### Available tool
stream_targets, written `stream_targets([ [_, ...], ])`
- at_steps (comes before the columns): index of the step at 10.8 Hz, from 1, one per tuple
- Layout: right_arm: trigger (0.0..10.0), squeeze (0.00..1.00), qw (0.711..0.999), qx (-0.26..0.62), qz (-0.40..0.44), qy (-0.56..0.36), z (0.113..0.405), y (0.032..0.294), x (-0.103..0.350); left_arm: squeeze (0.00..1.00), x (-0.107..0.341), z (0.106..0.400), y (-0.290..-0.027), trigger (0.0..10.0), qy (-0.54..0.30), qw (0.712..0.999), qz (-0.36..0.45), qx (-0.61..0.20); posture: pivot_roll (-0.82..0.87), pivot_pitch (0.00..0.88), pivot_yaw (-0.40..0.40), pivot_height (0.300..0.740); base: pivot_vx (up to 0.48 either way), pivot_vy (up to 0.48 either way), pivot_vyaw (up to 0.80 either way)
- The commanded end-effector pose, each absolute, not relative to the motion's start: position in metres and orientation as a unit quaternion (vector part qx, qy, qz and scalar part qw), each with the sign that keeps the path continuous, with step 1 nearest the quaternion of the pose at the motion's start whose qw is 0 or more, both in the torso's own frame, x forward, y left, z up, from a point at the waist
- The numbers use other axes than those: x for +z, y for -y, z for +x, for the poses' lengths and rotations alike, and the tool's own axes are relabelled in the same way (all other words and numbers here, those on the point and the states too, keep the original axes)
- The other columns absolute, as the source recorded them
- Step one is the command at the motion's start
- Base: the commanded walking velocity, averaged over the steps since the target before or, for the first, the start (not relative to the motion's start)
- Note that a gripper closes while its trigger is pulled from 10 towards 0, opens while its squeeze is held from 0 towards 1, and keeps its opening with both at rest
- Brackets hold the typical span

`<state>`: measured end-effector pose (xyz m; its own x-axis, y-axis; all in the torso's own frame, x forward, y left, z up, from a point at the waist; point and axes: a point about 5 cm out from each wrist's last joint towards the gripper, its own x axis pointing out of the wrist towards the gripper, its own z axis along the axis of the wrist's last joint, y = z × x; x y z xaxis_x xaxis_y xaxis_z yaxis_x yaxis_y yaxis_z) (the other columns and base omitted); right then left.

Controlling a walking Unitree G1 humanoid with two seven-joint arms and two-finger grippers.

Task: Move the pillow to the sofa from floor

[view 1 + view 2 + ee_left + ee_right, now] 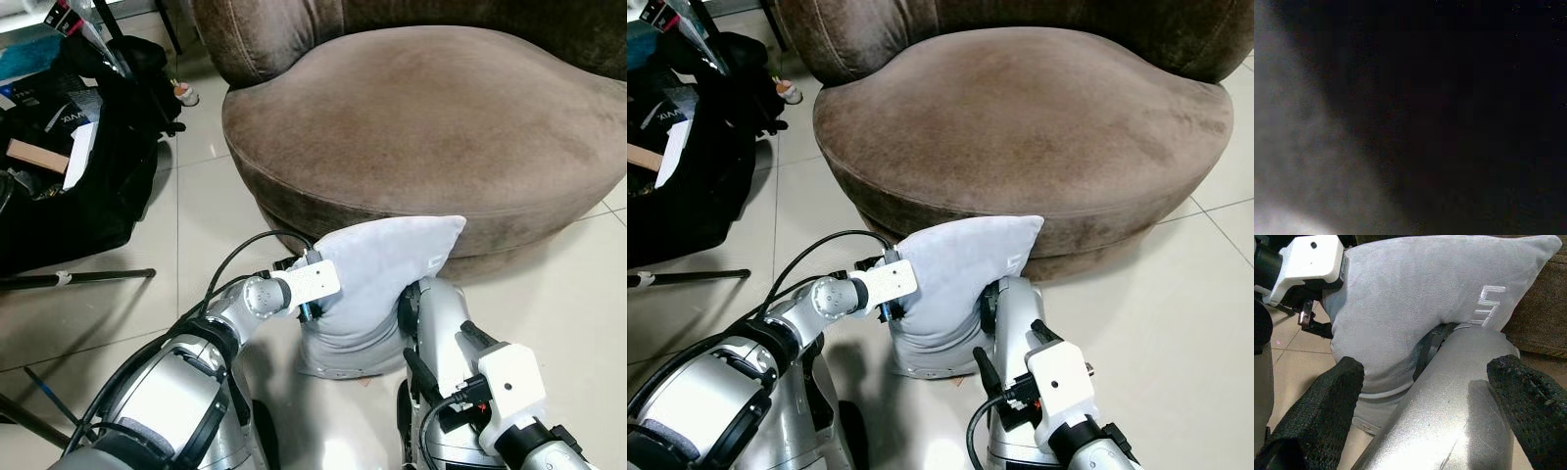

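A light grey pillow (377, 274) with white stitched lettering stands upright on the tiled floor, right against the front of the brown sofa (441, 127). It is pinched in at its waist. My left gripper (312, 311) presses into the pillow's left side and looks shut on it, with the fingertips buried in the fabric. The left wrist view is dark with blurred grey cloth. My right gripper (1425, 406) is open just below and right of the pillow. Its black fingers (1312, 416) straddle a silver limb of my own body (439, 318) that the pillow leans on.
A black open bag (69, 166) with boxes and papers lies on the floor to the left. A thin black rod (78, 277) lies in front of it. A small cup (186, 95) stands near the sofa's left end. Bare tiles lie to the right.
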<state>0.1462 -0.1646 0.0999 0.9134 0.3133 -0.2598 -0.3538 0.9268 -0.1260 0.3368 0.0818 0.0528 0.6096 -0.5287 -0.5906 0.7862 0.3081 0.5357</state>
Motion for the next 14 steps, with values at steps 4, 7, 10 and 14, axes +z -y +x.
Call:
stream_targets([
  [4,10.0,0.00,0.968,0.173,-0.083,-0.160,0.1400,0.1650,0.0860,0.00,0.0455,0.3304,-0.0735,10.0,-0.160,0.779,0.428,-0.429,-0.44,0.243,0.180,0.356,0.000,0.000,0.00],
  [7,10.0,0.00,0.967,0.175,-0.086,-0.163,0.1395,0.1651,0.0846,1.00,0.0465,0.3307,-0.0712,10.0,-0.160,0.786,0.417,-0.428,-0.44,0.243,0.180,0.356,0.000,0.000,0.00],
  [10,10.0,0.00,0.967,0.175,-0.086,-0.164,0.1413,0.1651,0.0832,1.00,0.0458,0.3302,-0.0706,10.0,-0.162,0.785,0.418,-0.428,-0.44,0.238,0.182,0.356,0.000,0.000,0.00],
  [14,10.0,0.00,0.967,0.177,-0.084,-0.164,0.1418,0.1639,0.0818,1.00,0.0453,0.3297,-0.0707,10.0,-0.167,0.787,0.410,-0.430,-0.43,0.241,0.183,0.356,0.000,0.000,0.00],
])
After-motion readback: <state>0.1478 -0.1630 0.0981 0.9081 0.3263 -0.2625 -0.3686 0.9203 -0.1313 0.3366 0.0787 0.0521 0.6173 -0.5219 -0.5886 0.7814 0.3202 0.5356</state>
